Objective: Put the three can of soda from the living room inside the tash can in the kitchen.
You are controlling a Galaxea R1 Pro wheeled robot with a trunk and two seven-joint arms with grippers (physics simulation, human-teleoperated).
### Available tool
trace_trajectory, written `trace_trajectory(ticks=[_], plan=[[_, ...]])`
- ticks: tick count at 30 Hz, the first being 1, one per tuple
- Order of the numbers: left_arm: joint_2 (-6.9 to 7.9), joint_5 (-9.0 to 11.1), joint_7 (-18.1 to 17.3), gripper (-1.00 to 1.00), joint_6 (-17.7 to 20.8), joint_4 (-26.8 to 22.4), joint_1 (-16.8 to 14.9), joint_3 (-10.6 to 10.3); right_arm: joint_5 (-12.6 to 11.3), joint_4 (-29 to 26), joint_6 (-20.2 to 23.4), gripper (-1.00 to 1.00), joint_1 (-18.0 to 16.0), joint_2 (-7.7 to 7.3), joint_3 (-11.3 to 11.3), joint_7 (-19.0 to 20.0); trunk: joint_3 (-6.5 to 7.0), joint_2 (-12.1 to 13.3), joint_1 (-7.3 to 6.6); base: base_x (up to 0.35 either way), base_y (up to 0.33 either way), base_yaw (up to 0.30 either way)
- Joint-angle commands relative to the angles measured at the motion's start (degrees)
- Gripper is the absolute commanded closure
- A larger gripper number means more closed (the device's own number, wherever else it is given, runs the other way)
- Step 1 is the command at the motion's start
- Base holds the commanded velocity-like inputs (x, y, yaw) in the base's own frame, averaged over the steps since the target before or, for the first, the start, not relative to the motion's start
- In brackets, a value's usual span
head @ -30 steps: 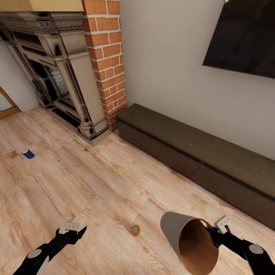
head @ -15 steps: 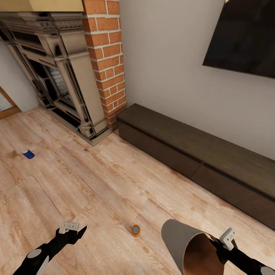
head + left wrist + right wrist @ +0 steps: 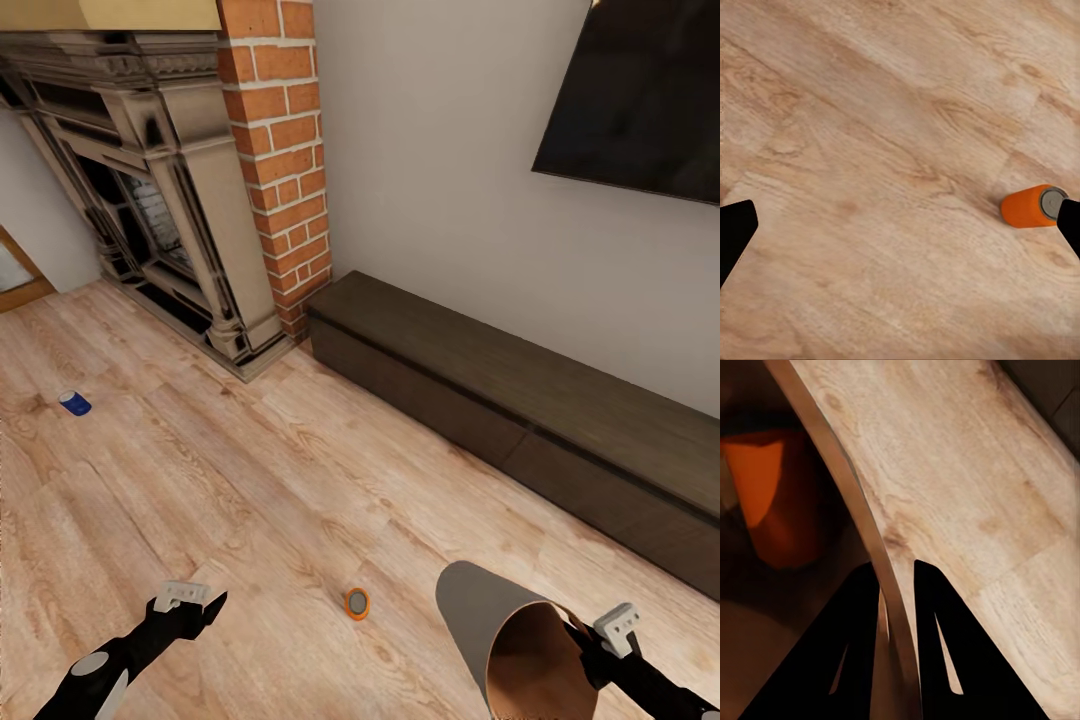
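An orange soda can [image 3: 355, 603] stands upright on the wood floor between my two arms, and it also stands near one finger in the left wrist view [image 3: 1031, 206]. A dark blue can [image 3: 74, 403] lies far off to the left, near the fireplace. My left gripper [image 3: 200, 600] hovers open above bare floor, left of the orange can. My right gripper [image 3: 585, 638] is shut on the rim of the grey trash can [image 3: 480, 625], which is tilted with its coppery inside facing me. The right wrist view has another orange can [image 3: 780, 495] inside the bin [image 3: 855, 510].
A long dark low cabinet [image 3: 520, 420] runs along the wall on the right. The brick and stone fireplace [image 3: 190, 200] stands at the back left, and a wall TV [image 3: 640, 100] hangs at the upper right. Open wood floor [image 3: 250, 480] lies ahead.
My right arm has carried the tilted bin to the right and lower in the head view. The left arm and both floor cans have stayed put.
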Motion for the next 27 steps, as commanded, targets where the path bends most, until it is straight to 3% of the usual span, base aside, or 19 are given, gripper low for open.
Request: trace_trajectory(ticks=[1,11,27], plan=[[0.00,-0.03,0.00,-1.00,0.05,0.00,-0.01,-0.02,-0.15,0.00,0.01,1.00,-0.02,-0.02,-0.25,0.81,0.00,0.00,0.00,0.000,0.181,-0.005],[0.00,-0.06,0.00,-1.00,0.06,0.00,-0.01,-0.06,-0.18,0.03,0.18,1.00,-0.05,-0.06,-0.72,1.24,0.00,0.00,0.00,0.000,0.209,-0.083],[0.00,-0.08,0.00,-1.00,-0.05,0.00,0.01,0.02,-0.24,0.03,0.35,1.00,-0.09,0.37,-0.84,1.35,0.25,0.00,0.00,0.000,0.013,-0.057]])
